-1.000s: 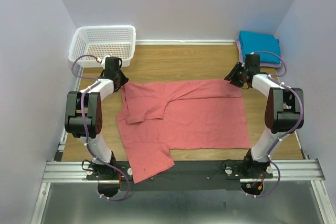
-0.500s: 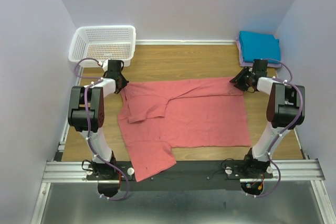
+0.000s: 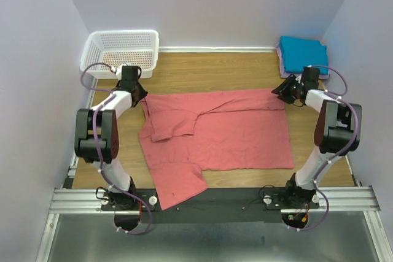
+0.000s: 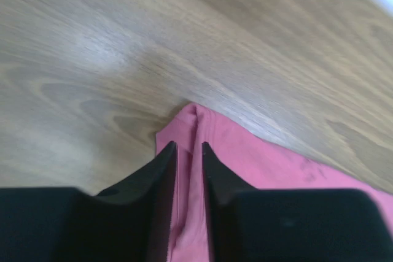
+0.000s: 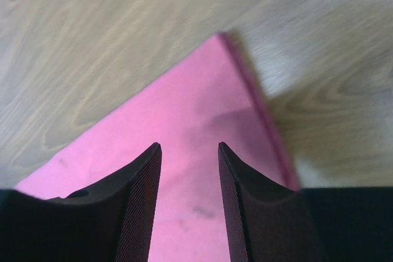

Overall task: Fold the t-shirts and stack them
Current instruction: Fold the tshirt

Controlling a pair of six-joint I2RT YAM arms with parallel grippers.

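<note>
Seen from above, the pink shirt [image 3: 227, 133] lies spread across the table [image 3: 209, 72], with a folded teal shirt [image 3: 303, 49] at 1 o'clock. In the left wrist view, the left gripper [image 4: 188, 146] has its jaws narrowly parted and straddles a ridge at the pink shirt's 10 o'clock corner. In the right wrist view, the right gripper [image 5: 187, 146] is half open and empty over the 2 o'clock corner.

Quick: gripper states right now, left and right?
Left gripper: jaws narrowly apart, a ridge of the salmon-pink t-shirt between them; grip cannot be told.
Right gripper: open, over that shirt's far right corner.
</note>
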